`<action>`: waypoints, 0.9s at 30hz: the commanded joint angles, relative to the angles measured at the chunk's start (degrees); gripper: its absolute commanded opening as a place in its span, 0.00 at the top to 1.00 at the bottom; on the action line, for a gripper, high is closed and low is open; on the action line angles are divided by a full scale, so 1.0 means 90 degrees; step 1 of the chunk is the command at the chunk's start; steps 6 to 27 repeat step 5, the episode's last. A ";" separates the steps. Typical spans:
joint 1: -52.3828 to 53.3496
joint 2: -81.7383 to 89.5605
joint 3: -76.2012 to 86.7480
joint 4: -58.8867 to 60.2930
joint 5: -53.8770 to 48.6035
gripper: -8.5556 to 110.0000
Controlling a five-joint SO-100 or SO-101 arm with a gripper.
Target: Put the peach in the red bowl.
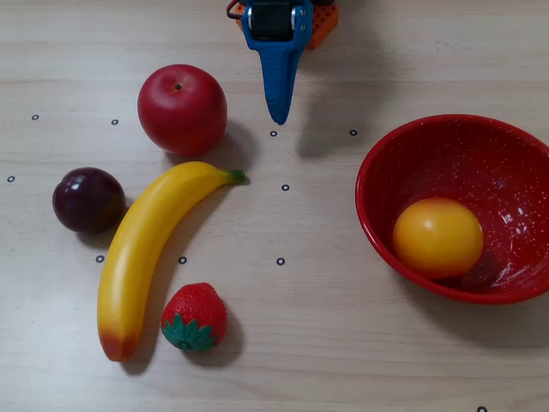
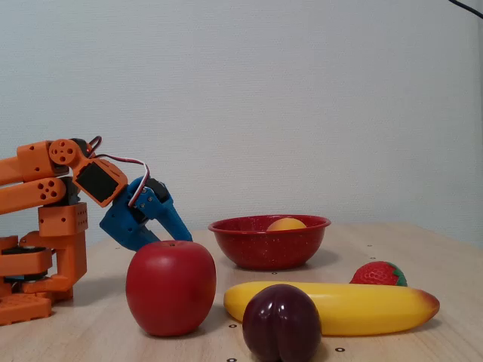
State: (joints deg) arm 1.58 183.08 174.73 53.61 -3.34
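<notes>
Resting inside the red bowl (image 1: 382, 172), the peach (image 1: 437, 238) is lying against its near-left wall in the overhead view.

The blue gripper (image 1: 279, 112) is hanging empty near the top edge, well apart from the bowl, its fingers appearing apart with a gap between them, though the overhead angle is leaving that a little unsure. The red apple (image 1: 182, 109), plum (image 1: 88, 200), banana (image 1: 146, 249) and strawberry (image 1: 194, 318) are sitting on the wooden table (image 1: 300, 343) at left.
</notes>
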 commanded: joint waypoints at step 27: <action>-0.0205 0.0078 -0.0020 -0.0039 -0.0088 0.93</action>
